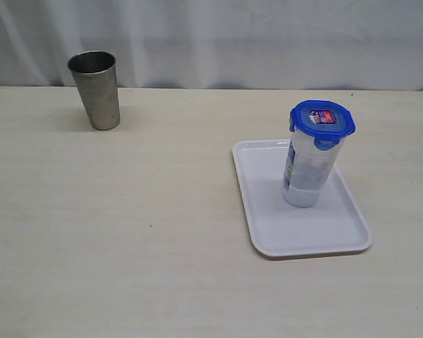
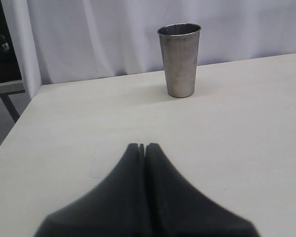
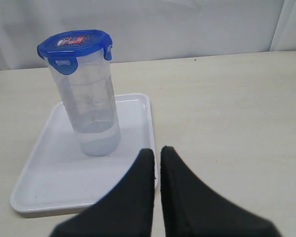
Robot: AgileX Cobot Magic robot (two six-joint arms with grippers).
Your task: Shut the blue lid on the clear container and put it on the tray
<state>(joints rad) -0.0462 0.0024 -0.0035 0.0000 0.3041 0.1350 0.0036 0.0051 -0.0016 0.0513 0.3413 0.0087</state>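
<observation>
The clear container point(image 1: 307, 172) stands upright on the white tray point(image 1: 275, 225), right of the table's middle. The blue lid point(image 1: 322, 121) with its red-and-white sticker sits on the container's rim, tabs folded down. The right wrist view shows the same container point(image 3: 91, 106), lid point(image 3: 75, 44) and tray point(image 3: 44, 182). My right gripper point(image 3: 157, 150) hangs back from the tray's near edge, jaws nearly touching, holding nothing. My left gripper point(image 2: 142, 146) is shut and empty over bare table. Neither gripper shows in the exterior view.
A grey stainless-steel cup point(image 1: 95, 90) stands upright at the back left of the table, also ahead of the left gripper as the steel cup point(image 2: 179, 59). A white curtain backs the table. The table's left edge point(image 2: 19, 111) shows in the left wrist view.
</observation>
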